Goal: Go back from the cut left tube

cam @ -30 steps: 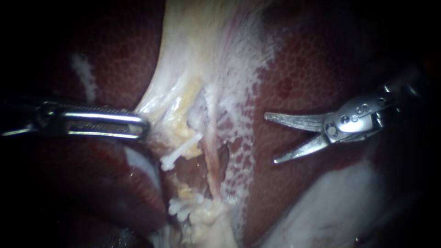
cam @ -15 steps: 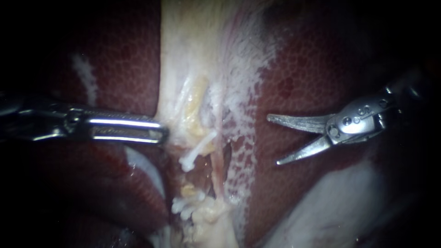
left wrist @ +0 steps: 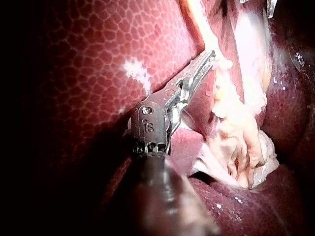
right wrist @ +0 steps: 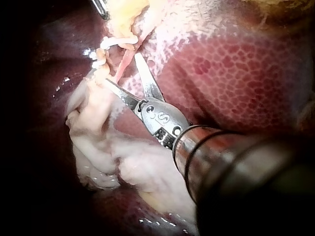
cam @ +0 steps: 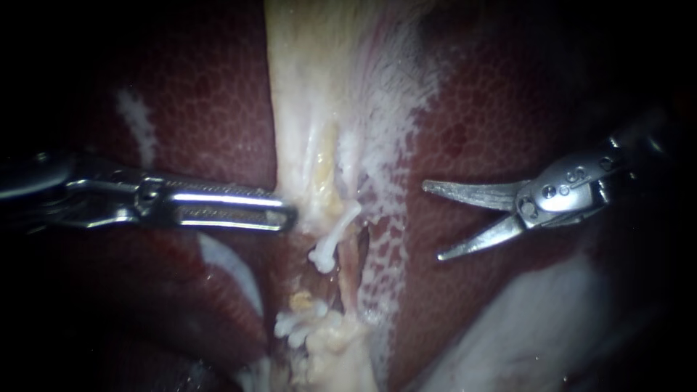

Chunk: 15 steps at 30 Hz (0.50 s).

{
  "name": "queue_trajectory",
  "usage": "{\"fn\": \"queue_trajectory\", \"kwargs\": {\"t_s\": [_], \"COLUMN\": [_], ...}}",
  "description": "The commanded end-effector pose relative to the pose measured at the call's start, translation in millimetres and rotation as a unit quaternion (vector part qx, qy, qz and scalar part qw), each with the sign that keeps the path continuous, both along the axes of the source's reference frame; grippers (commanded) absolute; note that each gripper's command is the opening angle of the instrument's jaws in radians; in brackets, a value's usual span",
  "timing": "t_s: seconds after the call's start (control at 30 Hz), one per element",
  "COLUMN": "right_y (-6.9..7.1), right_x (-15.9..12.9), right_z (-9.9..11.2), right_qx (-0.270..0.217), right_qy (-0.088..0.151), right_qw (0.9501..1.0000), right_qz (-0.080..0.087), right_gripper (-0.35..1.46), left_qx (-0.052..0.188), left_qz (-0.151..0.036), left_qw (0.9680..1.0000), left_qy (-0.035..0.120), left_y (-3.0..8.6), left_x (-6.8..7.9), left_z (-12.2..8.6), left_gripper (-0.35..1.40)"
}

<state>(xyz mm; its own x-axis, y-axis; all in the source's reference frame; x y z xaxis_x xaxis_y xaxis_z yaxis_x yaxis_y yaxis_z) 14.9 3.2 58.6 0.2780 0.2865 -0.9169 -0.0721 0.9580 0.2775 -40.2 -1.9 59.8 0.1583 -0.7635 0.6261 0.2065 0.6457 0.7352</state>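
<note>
At mid-left, the left instrument (cam: 287,215) had its jaws clamped on the edge of the pale band (cam: 305,131), seemingly to keep the site exposed. At centre lay the cut left tube (cam: 335,234), its clipped stumps apart. At mid-right, the right instrument (cam: 433,220) hung with blades parted over the liver (cam: 494,109), clear of the tube, as a retreat would require. Since the earlier frames, the left instrument had carried the band rightward, straightening it. The right instrument had barely shifted.

Surgical bench, wet mottled liver (cam: 501,116), pale tissue (cam: 312,131), slender steel left instrument (cam: 290,216), right instrument (cam: 430,221)
</note>
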Motion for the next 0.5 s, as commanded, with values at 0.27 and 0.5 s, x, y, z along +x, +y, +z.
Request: {"fn": "queue_trajectory", "kwargs": {"t_s": [0.27, 0.5], "right_y": [-0.1, -0.1], "right_x": [0.0, 0.0], "right_z": [0.0, 0.0], "right_qx": [0.000, 0.000], "right_qy": [0.000, 0.000], "right_qw": [1.0000, 1.0000], "right_qz": [0.000, 0.000], "right_gripper": [1.43, 1.43], "left_qx": [0.000, 0.000], "left_qz": [0.000, 0.000], "left_qw": [1.0000, 1.0000], "left_qy": [0.000, 0.000], "left_y": [0.0, 0.0], "left_x": [0.0, -0.1], "left_z": [-0.1, 0.0], "left_gripper": [-0.35, -0.35]}}
